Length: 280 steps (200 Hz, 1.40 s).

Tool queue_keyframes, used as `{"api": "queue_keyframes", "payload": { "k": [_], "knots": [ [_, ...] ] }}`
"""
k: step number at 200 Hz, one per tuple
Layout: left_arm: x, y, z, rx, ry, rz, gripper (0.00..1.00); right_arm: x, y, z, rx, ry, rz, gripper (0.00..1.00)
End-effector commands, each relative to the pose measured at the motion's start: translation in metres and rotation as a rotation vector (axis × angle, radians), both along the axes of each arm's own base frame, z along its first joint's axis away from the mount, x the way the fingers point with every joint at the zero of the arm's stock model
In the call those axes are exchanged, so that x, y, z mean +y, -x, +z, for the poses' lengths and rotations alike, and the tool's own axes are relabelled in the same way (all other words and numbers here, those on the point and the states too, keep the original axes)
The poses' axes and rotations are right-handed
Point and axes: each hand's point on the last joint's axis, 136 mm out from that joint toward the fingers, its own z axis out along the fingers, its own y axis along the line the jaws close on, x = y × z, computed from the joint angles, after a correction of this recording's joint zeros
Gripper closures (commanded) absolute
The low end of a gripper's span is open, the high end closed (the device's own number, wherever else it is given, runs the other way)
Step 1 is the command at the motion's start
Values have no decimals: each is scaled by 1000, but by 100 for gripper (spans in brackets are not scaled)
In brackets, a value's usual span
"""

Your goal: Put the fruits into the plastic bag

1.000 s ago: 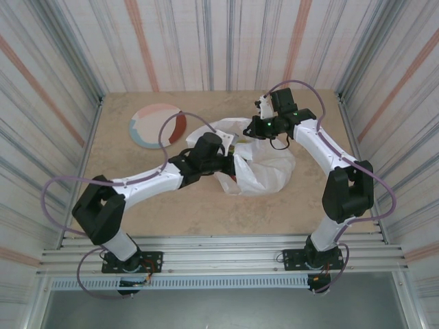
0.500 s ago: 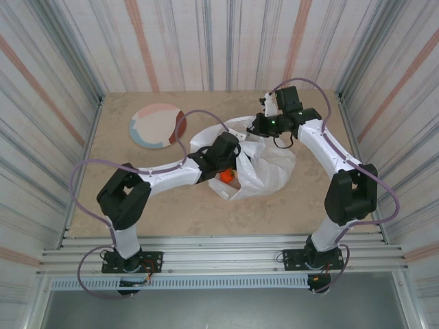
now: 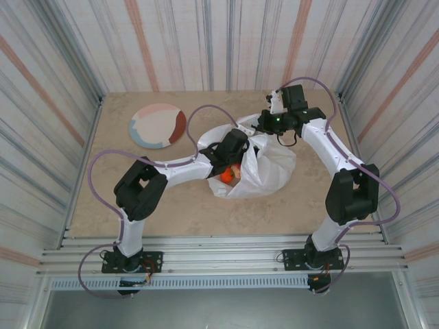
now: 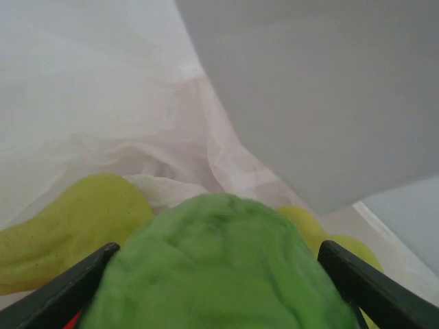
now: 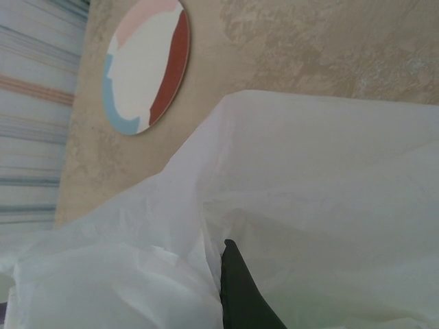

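The white plastic bag [image 3: 269, 164] lies crumpled in the middle of the table, its mouth facing left. My left gripper [image 3: 236, 152] is inside that mouth, its two black fingers [image 4: 65, 295] lying against the sides of a green fruit [image 4: 216, 267] that fills the gap between them. Two yellow-green fruits [image 4: 79, 223] [image 4: 326, 236] rest on the bag film just beyond it. An orange fruit [image 3: 226, 176] shows at the bag's near-left edge, under the left arm. My right gripper [image 3: 265, 127] is shut on the bag's upper rim [image 5: 206, 205] and holds it up; one black finger [image 5: 240, 295] shows against the film.
A round plate [image 3: 158, 125] in pink, white, blue and red lies at the back left [image 5: 147, 65], apart from the bag. Striped walls enclose the table on three sides.
The left arm has stretched forward and right, carrying its gripper deeper into the bag's mouth. The right gripper has drawn the bag's rim slightly back and right. The orange fruit has come further into view.
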Motion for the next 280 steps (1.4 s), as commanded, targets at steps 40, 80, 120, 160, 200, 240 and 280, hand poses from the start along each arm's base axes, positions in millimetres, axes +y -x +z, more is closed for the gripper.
{"api": "queue_keyframes", "payload": {
  "k": [40,80,120,160,200,240,280],
  "knots": [
    [3,-1,24,-62,-24,-14,13,-2,3,6,-2,-14,-14,100],
    [10,7,35,-67,-14,-19,9,-5,4,7,-5,-10,-20,100],
    [25,22,45,-70,-10,-32,10,-16,1,9,-9,-11,-40,100],
    [51,42,48,-70,-20,-24,13,-22,-4,5,2,-13,-51,100],
    [73,76,43,-30,-4,-75,16,-22,-8,2,9,-14,-51,100],
    [87,113,57,-32,83,-172,18,-20,-10,-3,21,-18,-52,100],
    [100,141,80,-80,118,-262,18,-17,-10,-5,23,-21,-50,100]
  ]
}}
